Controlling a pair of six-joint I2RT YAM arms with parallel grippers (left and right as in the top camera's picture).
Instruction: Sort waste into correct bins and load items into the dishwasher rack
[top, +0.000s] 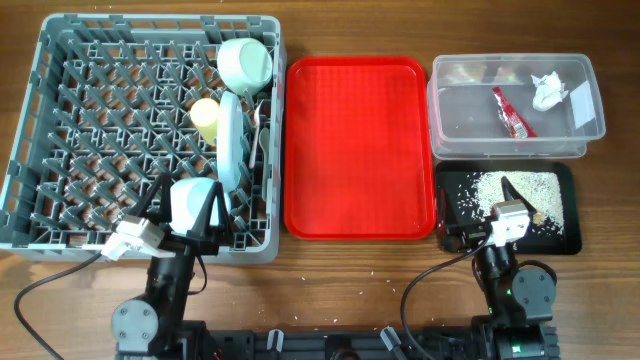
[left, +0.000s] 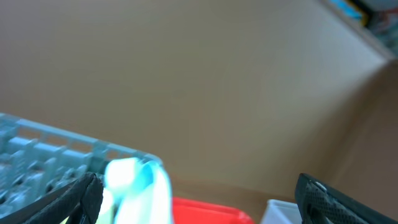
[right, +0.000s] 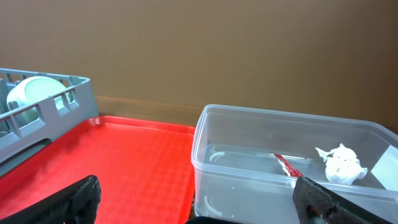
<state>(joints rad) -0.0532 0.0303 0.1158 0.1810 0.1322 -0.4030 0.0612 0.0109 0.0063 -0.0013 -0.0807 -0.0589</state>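
The grey dishwasher rack (top: 60, 130) holds a pale green bowl (top: 245, 62), a yellow cup (top: 205, 118), an upright light blue plate (top: 230, 140) and white cutlery (top: 263, 125). A light blue dish (top: 190, 203) stands at the rack's front edge. My left gripper (top: 188, 218) is open around it; in the left wrist view (left: 199, 202) the dish (left: 134, 190) is blurred beside the left finger. The clear tub (top: 590, 125) holds the white napkin (top: 547, 90) and the red wrapper (top: 512, 110). My right gripper (top: 507, 200) is open and empty over the black tray (top: 565, 240) with rice crumbs (top: 500, 188).
The red serving tray (top: 360, 145) lies between the rack and the bins, with nothing on it. In the right wrist view the tub (right: 249, 155), napkin (right: 341, 165) and wrapper (right: 287, 165) lie ahead of the open gripper (right: 199, 211). A few crumbs dot the table front.
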